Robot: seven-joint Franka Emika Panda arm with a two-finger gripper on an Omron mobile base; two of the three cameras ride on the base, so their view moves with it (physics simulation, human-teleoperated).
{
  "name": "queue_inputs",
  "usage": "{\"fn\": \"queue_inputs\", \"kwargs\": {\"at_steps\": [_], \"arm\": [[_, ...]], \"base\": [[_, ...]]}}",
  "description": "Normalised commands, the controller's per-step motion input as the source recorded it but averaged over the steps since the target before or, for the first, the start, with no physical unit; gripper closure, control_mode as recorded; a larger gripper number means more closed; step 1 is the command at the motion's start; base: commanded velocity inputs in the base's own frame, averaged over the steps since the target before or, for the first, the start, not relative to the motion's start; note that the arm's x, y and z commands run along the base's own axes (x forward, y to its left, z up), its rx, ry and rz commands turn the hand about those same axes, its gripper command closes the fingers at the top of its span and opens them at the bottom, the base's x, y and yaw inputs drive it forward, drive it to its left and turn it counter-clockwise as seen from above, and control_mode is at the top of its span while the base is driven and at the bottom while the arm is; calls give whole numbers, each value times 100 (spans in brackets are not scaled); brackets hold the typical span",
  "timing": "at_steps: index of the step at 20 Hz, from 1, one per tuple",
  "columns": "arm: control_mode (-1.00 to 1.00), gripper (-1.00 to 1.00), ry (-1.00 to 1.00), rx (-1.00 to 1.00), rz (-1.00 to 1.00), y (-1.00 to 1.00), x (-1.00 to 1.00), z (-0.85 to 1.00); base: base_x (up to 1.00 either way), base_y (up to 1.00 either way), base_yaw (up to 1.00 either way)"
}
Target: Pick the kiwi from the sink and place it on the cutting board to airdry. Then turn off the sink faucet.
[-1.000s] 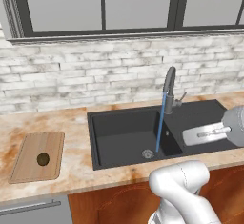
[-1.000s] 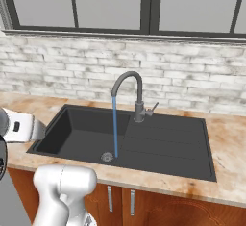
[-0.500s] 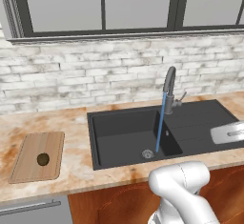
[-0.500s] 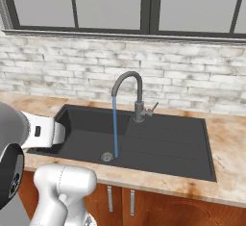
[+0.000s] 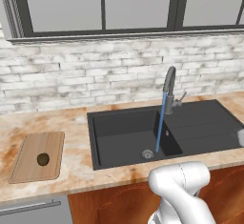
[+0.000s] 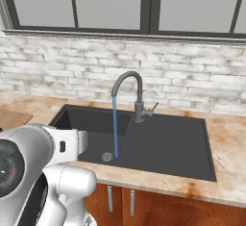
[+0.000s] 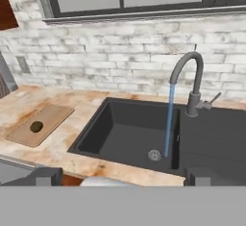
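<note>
The kiwi (image 5: 43,159) (image 7: 36,126) lies on the light wooden cutting board (image 5: 26,168) (image 7: 55,115), left of the sink (image 5: 114,144) (image 6: 168,145) (image 7: 115,136). The basin holds just its drain (image 5: 147,154) (image 7: 154,155). The dark arched sink faucet (image 5: 169,81) (image 6: 138,83) (image 7: 193,69) runs a thin blue stream (image 5: 161,123) (image 6: 115,124) (image 7: 169,119); its side lever (image 7: 213,98) points right. My gripper (image 7: 122,178) is open and empty, held back over the counter's front edge, well short of the faucet. Its fingertips (image 7: 47,176) stand wide apart.
A brick backsplash and a dark-framed window rise behind the counter. The ribbed drainboard (image 5: 202,123) (image 6: 168,138) lies right of the basin. My white arm (image 6: 33,157) bulks large at the left of the right base view. Wooden cabinet fronts run below the counter edge.
My hand has swung right and back, leaving the drainboard area in the left base view and looming nearer in the right base view. The kiwi and water stream are unchanged.
</note>
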Motion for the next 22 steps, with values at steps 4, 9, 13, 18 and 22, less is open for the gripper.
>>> {"fn": "queue_inputs", "kwargs": {"at_steps": [4,9,13,18,22], "arm": [[-100,-100,-20,-4,11,-37,-3,30],[-100,-100,-8,-2,8,-15,7,6],[-100,-100,0,0,4,-4,30,0],[-100,-100,0,0,5,-8,22,0],[-100,-100,-3,0,6,-15,2,-13]], "base": [[0,0,0],[0,0,0],[0,0,0],[0,0,0],[0,0,0]]}}
